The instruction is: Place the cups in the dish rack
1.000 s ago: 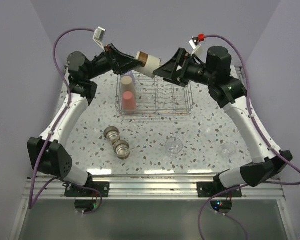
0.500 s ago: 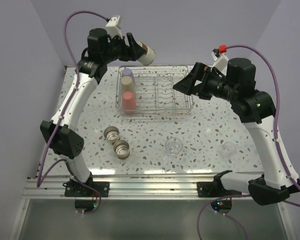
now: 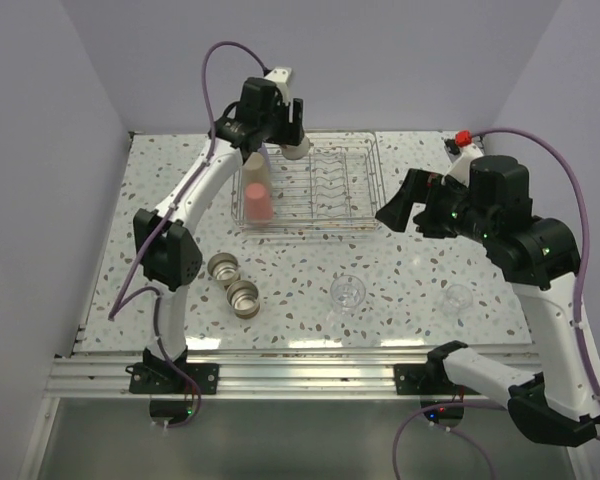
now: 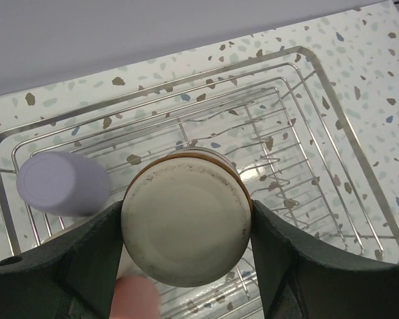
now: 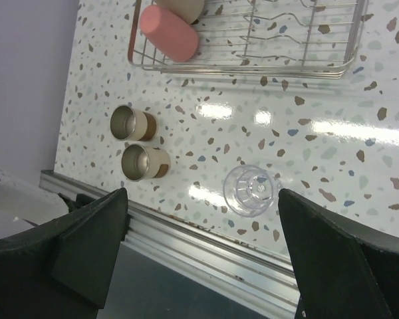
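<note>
My left gripper [image 3: 294, 140] is shut on a cup [image 4: 186, 224] with a cream bottom and a brown band, and holds it bottom up over the left middle of the dish rack [image 3: 378, 185]. In the left wrist view the rack [image 4: 332, 86] lies below, with a lavender cup [image 4: 60, 183] in its left end. A red cup [image 3: 258, 203] and a tan cup [image 3: 254, 168] also lie in the rack's left end. Two metal cups [image 3: 222, 267] [image 3: 244, 297] and a clear cup [image 3: 348, 292] stand on the table. My right gripper [image 3: 402, 212] is open and empty, right of the rack.
A second clear cup [image 3: 458, 297] stands at the front right. In the right wrist view the clear cup [image 5: 253, 191], both metal cups [image 5: 132, 123] [image 5: 143, 163] and the table's metal front rail [image 5: 206, 249] lie below. Lavender walls close in the table.
My left arm has swung right and down, bringing the held cup from behind the rack's left corner to over the rack. My right gripper has pulled back to the right, away from the rack.
</note>
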